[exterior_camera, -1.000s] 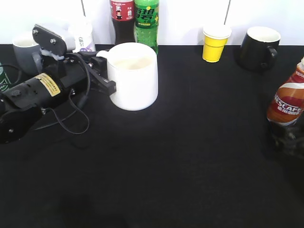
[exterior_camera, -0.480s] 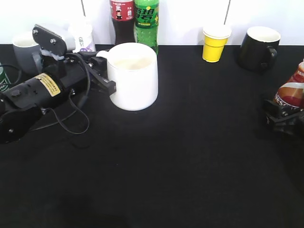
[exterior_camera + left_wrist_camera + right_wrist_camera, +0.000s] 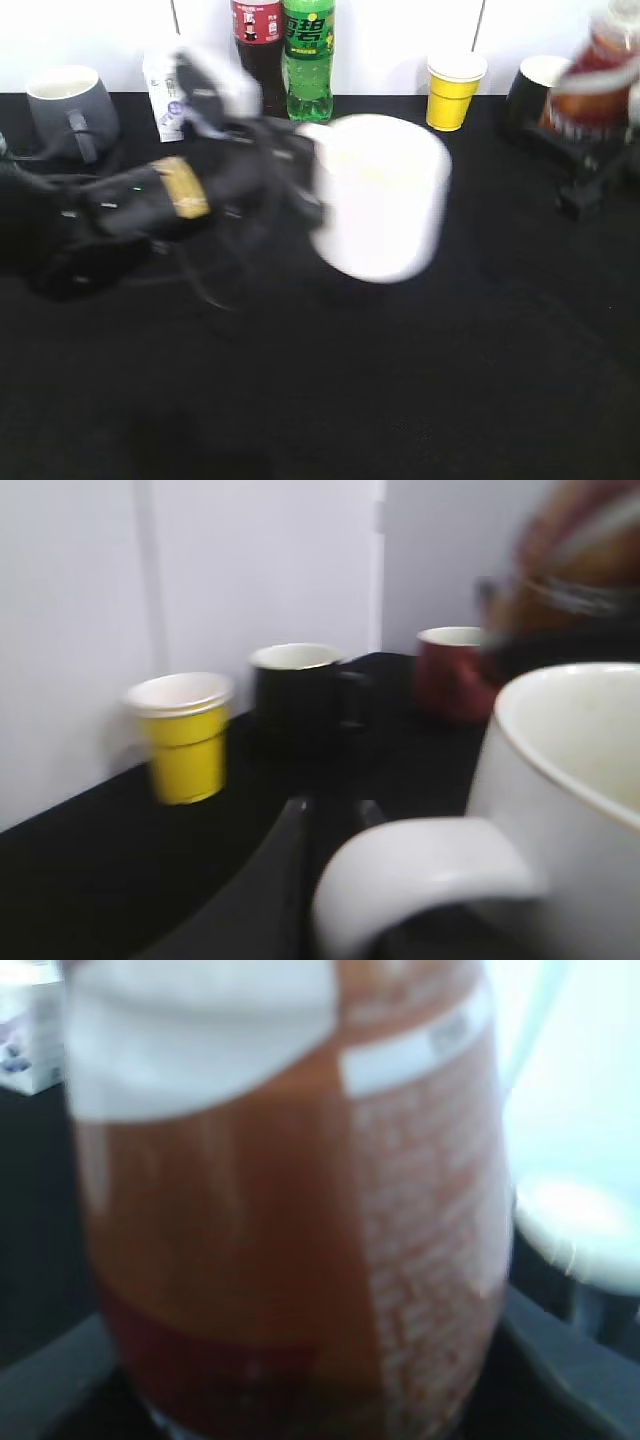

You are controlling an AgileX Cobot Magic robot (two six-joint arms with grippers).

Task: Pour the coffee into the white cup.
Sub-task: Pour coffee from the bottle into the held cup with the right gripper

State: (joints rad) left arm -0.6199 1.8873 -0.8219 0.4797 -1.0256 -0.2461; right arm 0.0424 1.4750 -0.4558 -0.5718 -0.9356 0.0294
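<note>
Left gripper [image 3: 305, 190] pinching the white cup [image 3: 380, 197] handle, right gripper [image 3: 590, 150] apparently clamping the coffee [image 3: 597, 72]: steady both before tilting.

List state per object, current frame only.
white cup: held by its handle in the left gripper, motion-blurred, nothing visible inside.
coffee bottle: in the right gripper, raised, blurred.
yellow paper cup: upright.
grey mug: upright.
black mug: upright.
cola bottle: upright.
</note>
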